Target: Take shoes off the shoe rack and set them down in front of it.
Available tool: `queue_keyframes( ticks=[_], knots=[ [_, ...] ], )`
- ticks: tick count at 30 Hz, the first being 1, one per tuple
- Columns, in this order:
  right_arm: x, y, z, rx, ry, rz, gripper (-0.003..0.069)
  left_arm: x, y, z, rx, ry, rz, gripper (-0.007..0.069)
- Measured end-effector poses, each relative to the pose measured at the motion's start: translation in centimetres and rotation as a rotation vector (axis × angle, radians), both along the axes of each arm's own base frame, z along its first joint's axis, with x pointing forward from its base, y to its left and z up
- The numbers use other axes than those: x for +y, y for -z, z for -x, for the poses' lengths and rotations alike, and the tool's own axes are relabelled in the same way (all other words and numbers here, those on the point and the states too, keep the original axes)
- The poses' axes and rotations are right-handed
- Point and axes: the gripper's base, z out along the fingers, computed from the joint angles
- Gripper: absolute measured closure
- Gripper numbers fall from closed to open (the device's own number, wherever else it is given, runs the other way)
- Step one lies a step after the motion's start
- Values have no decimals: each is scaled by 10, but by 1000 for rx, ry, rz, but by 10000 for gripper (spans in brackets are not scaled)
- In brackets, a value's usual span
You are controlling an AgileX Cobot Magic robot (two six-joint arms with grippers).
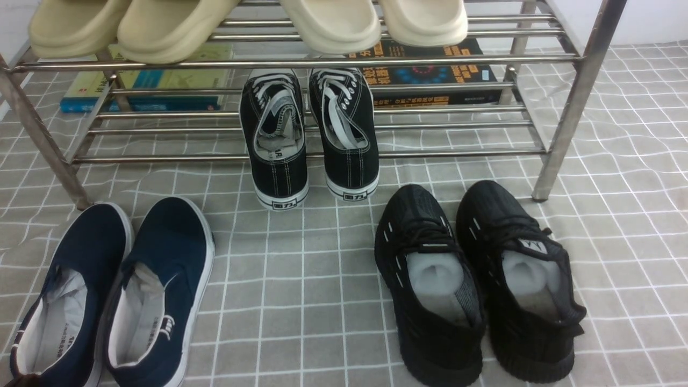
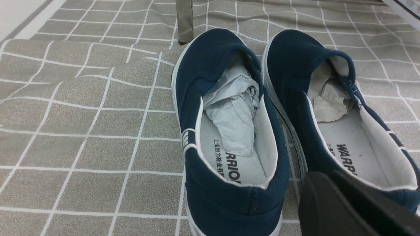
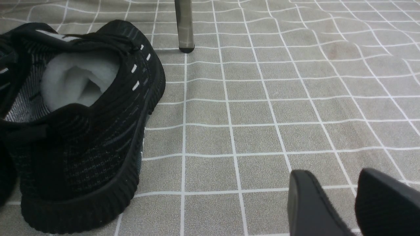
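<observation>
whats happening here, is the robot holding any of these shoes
No. The navy slip-on shoes sit on the gridded cloth in front of the shoe rack, with the left gripper just behind their heels. The right gripper hangs open over bare cloth beside the black knit sneakers. The black lace-ups remain on the lower shelf.

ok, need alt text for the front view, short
A pair of navy slip-on shoes sits on the grey checked cloth in front of a steel shoe rack, beside black knit sneakers. Black lace-up sneakers stay on the lower shelf, beige slippers on top.
</observation>
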Motion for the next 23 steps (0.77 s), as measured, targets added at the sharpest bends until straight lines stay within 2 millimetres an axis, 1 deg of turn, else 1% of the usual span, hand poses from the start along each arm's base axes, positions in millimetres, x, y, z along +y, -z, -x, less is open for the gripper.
queue_keyframes(
  ticks=[23],
  knots=[
    [0, 0, 0, 0, 0, 0, 420, 0, 0, 0, 1, 0, -2, 554]
  ],
)
